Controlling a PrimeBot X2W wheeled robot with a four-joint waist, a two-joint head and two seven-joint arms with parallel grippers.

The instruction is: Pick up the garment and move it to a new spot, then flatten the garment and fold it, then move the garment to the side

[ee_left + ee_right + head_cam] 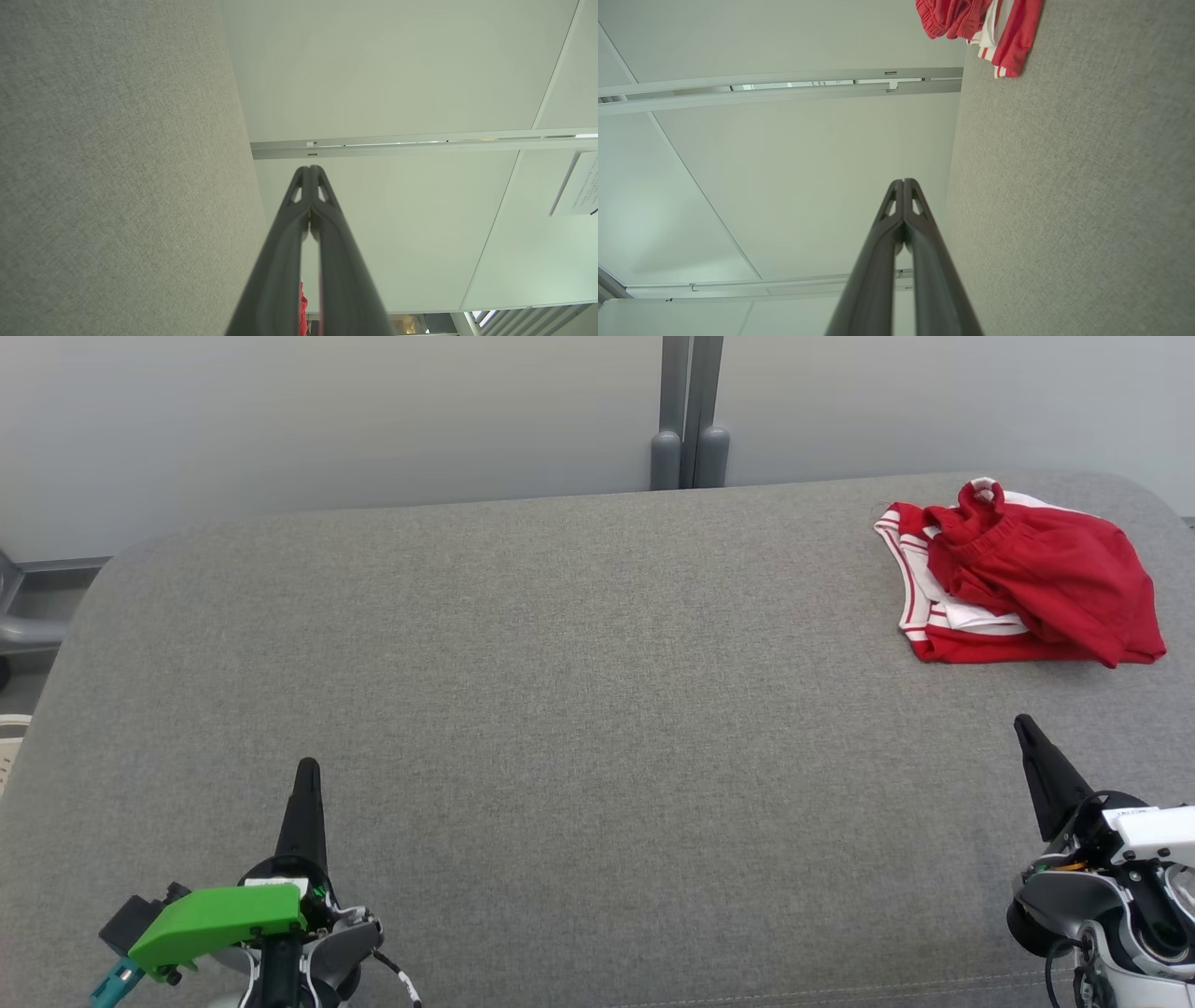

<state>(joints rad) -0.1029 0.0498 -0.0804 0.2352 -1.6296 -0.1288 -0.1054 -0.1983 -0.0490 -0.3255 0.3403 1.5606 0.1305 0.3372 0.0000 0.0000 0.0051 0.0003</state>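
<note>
**A:** One garment [1022, 583] on the grey padded bench [560, 709], a pair of red shorts with white stripes. It's bunched in a loose bundle at the far right corner.

**B:** And two claws, both down at the near edge. The left claw [307, 767] sits toward the near left corner and the right claw [1024, 723] toward the near right.

**A:** Both are pinched closed and carry nothing. In the right wrist view the fingers [880, 252] meet at the tips.

**B:** So the right claw is the nearer one by a wide margin. The shorts lie straight ahead of it toward the far edge, with bare bench between them. From the left claw they're diagonally across the whole bench.

**A:** The bundle's long axis runs roughly along the far edge, so it lies across the right claw's line.

**B:** What stage is this, do you think?

**A:** Hard to call. A rumpled heap in a corner fits shorts waiting to be picked up. It fits just as well shorts roughly folded and set aside.
</note>
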